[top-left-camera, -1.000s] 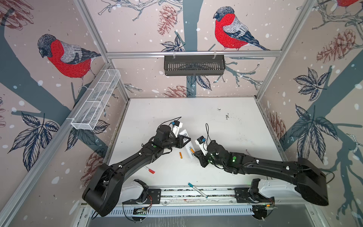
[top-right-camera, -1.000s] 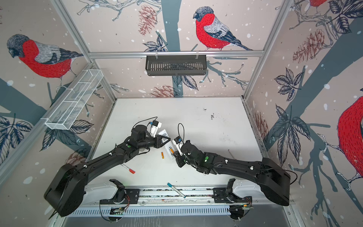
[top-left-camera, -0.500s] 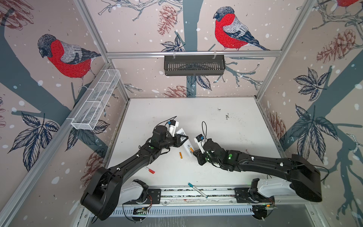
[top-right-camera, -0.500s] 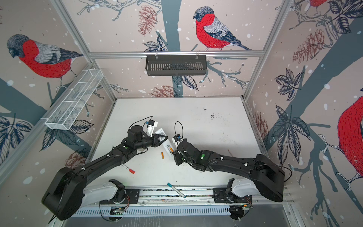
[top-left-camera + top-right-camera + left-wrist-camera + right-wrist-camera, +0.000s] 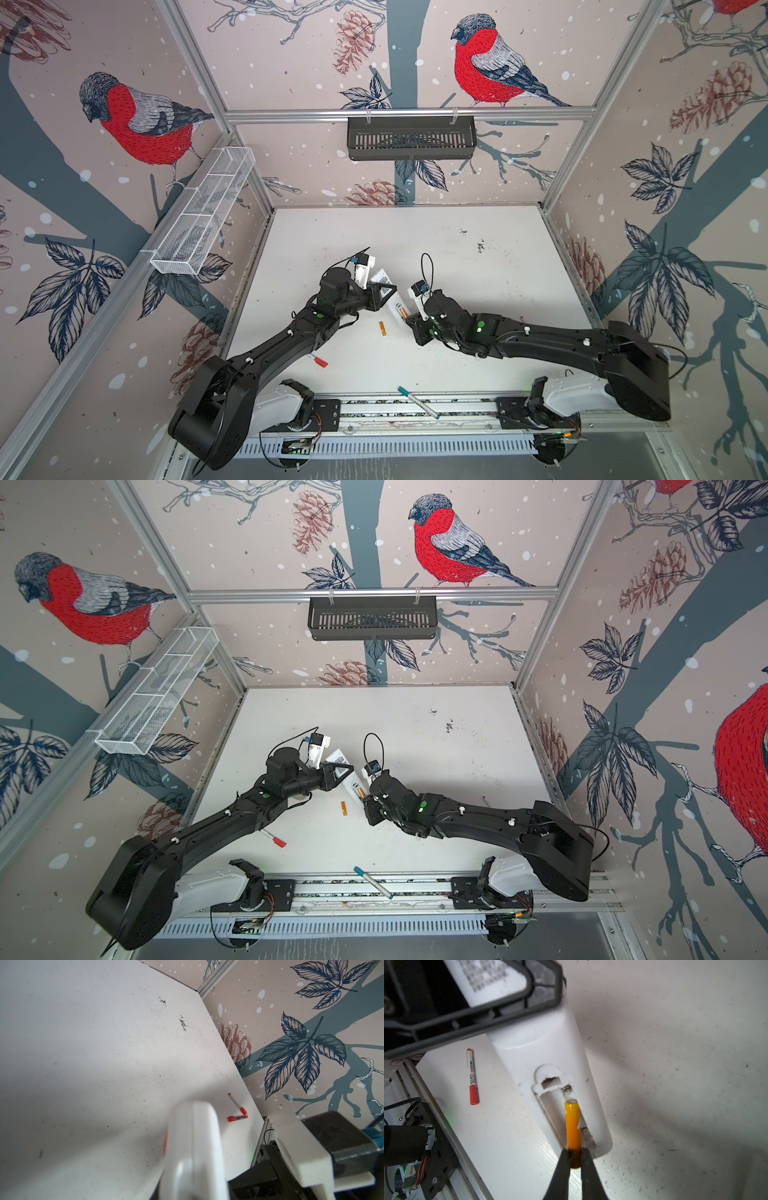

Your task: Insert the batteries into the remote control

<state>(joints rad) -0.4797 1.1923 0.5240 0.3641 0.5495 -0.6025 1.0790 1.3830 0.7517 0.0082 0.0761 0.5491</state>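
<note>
Right, R claw (image 5: 574,1153) is clenched on the rear tip of one orange battery (image 5: 572,1124). The batt. points along the open bay in the back of the remote control (image 5: 550,1043), its pale front end just short of the spring contact; fully seated or not, can't tell. L claw (image 5: 384,293) is clamped across the remote's label end, back side up, near the middle of the counter (image 5: 457,257). In both top views the two claws sit close together over the remote. Meanwhile the second battery (image 5: 382,328) lies loose on the counter just beside the remote, apart from both claws. Red-capped marker (image 5: 320,361) lies by the L arm; teal-capped pen (image 5: 417,402) rests at the front rail.
</note>
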